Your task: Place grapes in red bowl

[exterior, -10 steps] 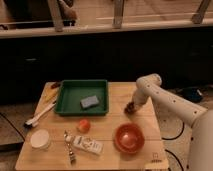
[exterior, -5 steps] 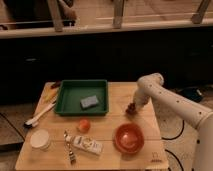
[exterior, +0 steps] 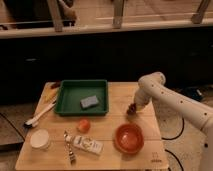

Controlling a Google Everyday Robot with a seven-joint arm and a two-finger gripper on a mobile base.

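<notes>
light: dim, warm, from overhead | brightest: railing strip at 12 o'clock and the wooden surface [exterior: 120,102] | background: dark band across the middle | shadows: soft, short | focus: soft throughout, edges smeared | gripper [exterior: 132,108]: toward 2 o'clock on the surface, fingers closed, a dark blur

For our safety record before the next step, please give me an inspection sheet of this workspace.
Surface: wooden table.
Job's things: grapes near the right edge, in the tool; red bowl empty, near the front.
Clutter: green tray holding a sponge; red apple; white cup; brush; packet.
Grippers: tool shut on the grapes, low over the table.
Cables: black cable on the floor, right.
Surroundings: dark wall, railing above.
</notes>
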